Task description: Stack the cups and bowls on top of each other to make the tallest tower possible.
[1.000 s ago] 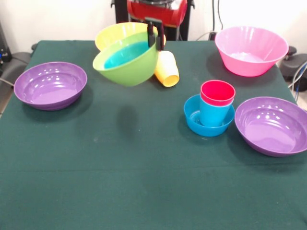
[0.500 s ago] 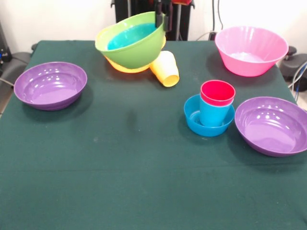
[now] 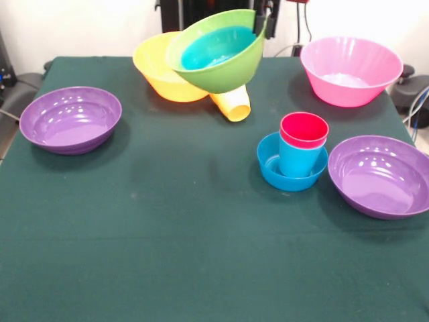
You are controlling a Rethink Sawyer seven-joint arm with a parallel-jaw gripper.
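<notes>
My gripper [image 3: 260, 21] is shut on the rim of the lime green bowl [image 3: 224, 70] and holds it tilted in the air at the table's far side. A small blue bowl [image 3: 216, 45] sits nested inside it. Behind it to the left stands the large orange-yellow bowl [image 3: 157, 67]. The yellow-orange cup [image 3: 232, 104] lies on its side under the green bowl. The tower [image 3: 295, 157] stands at the right: a red cup [image 3: 303, 129] inside a blue cup [image 3: 298, 161], inside a small blue bowl [image 3: 269, 168].
A large pink bowl [image 3: 348, 70] stands at the far right. One wide purple bowl [image 3: 70, 119] is at the left and another [image 3: 381, 176] at the right, next to the tower. The robot's pedestal [image 3: 194, 13] is behind the table.
The gripper has lifted the green bowl, with the blue bowl in it, higher and carried it to the picture's right. The orange-yellow bowl behind it now shows more.
</notes>
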